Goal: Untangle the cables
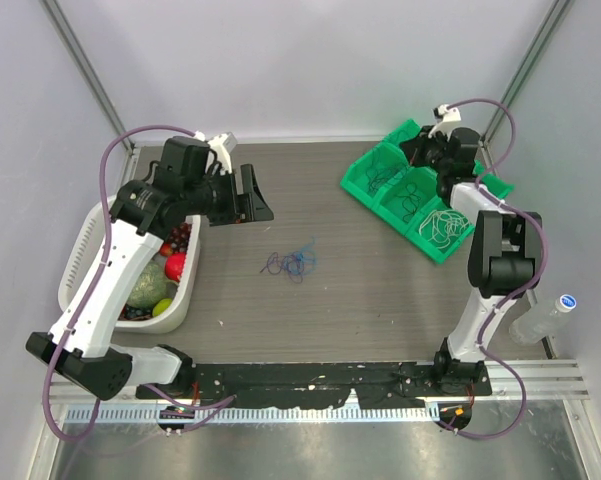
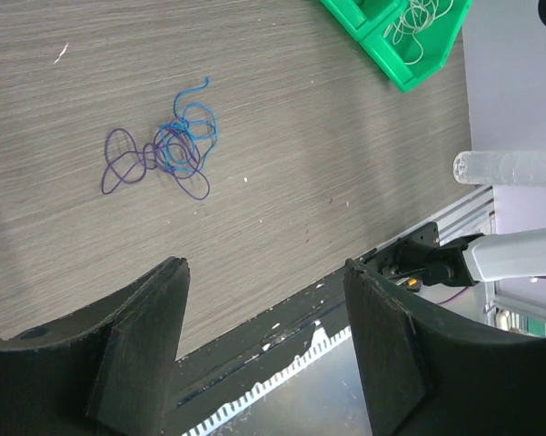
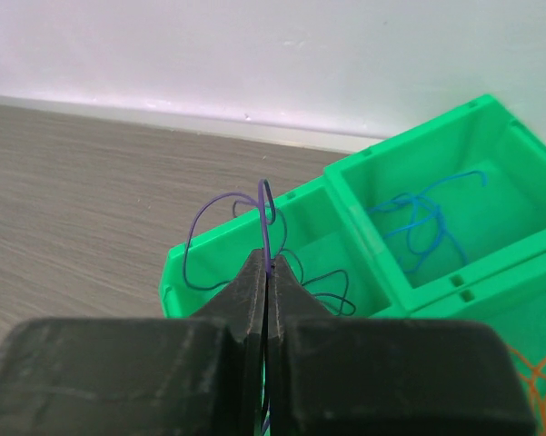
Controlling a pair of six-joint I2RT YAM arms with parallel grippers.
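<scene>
Right arm's fingers (image 3: 250, 291) are pressed together on a purple cable (image 3: 268, 218), holding it just above the green bin (image 3: 200, 277). Left arm's fingers (image 2: 145, 336) are spread wide, up over the counter (image 1: 380, 280), where a tangle of blue and purple cables (image 1: 290, 263) sits around the middle.

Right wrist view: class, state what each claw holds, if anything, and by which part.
The right claw is shut on a purple cable, pinching it partway along, below its loops. The left claw is open and holds nothing.
</scene>
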